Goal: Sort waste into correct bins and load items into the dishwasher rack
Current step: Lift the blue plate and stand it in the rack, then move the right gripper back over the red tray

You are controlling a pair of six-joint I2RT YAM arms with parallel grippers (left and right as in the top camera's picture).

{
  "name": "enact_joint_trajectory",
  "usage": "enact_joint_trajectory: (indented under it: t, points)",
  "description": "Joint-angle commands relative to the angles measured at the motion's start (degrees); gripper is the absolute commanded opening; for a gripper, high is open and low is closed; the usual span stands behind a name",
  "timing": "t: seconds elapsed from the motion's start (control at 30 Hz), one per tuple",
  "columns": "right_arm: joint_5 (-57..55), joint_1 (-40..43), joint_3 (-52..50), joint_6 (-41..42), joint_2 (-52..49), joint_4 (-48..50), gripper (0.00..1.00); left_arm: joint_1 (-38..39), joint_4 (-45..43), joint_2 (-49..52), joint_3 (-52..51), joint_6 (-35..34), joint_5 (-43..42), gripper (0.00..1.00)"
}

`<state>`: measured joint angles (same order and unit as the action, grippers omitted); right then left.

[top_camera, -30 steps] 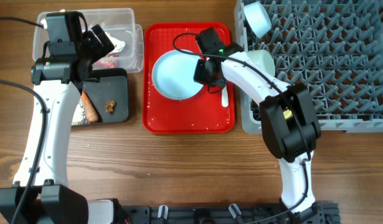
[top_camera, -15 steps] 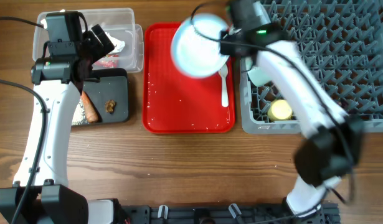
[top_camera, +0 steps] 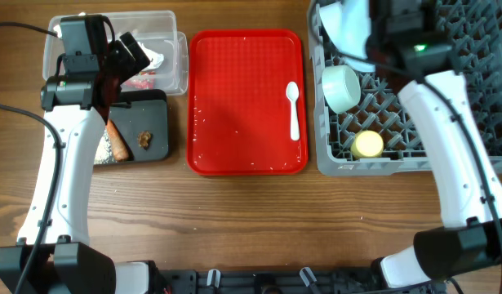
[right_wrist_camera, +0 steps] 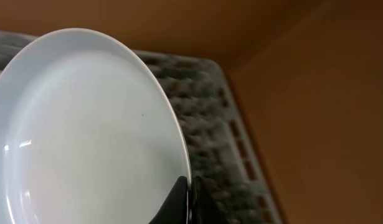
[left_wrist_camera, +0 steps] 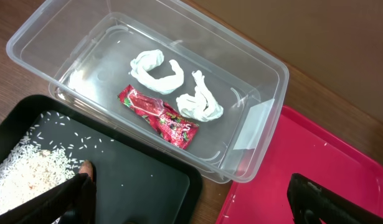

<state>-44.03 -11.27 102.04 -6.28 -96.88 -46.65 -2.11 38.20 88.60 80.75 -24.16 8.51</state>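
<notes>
- Plate [right_wrist_camera: 85, 137], pale blue: gripped at rim by right gripper [right_wrist_camera: 188, 190], jaws pinched narrow on the edge.
- Held tilted over far-left corner of dishwasher rack [top_camera: 479, 98], just right of red tray [top_camera: 234, 82].
- Contact between plate and rack pegs: cannot tell, as the wrist view is blurred there.
- In rack, just right of red tray's right edge: bowl [top_camera: 342, 87], pale blue-green, leaning among pegs.
- In rack, right of red tray's near-right corner: yellow cup [top_camera: 367, 144], seen from above as a round disc.
- On red tray, along right edge: spoon [top_camera: 293, 110], white, bowl end toward far side, handle toward near side.
- Left of red tray's far-left corner: left gripper [left_wrist_camera: 190, 182], fingers spread wide, nothing between them, hovering above the seam between the two bins.
- Beside red tray's far-left corner: clear tub [left_wrist_camera: 260, 68], holding two twists of crumpled white paper [left_wrist_camera: 157, 68] and one red wrapper [left_wrist_camera: 160, 115] lying beside them.
- Left of red tray's near half, against tub's near wall: black tray [top_camera: 157, 102].
- Inside black tray, side farthest from red tray: rice grains [left_wrist_camera: 23, 171], heaped with scattered strays.
- Inside black tray, toward red tray: carrot stick [top_camera: 117, 140], lying slantwise, and brown lump [top_camera: 144, 140] just beside it, apart from it.
</notes>
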Motion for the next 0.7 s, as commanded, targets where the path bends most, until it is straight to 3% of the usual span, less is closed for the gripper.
enact_joint_trajectory:
  t: [0.0, 0.27, 0.67]
  points:
    - [-2.82, 4.57, -0.5, -5.51, -2.1, 0.87, 0.04, -0.26, -0.17, 0.0, 0.26, -0.31, -0.07, 1.0]
    - [1.9, 9.33, -0.5, -14.84, -7.72, 3.37, 0.04, -0.26, -0.17, 0.0, 0.26, -0.31, -0.07, 1.0]
    - [5.99, 9.31, -0.5, -16.2, -14.36, 3.98, 0.04, -0.26, -0.17, 0.0, 0.26, -0.31, -0.07, 1.0]
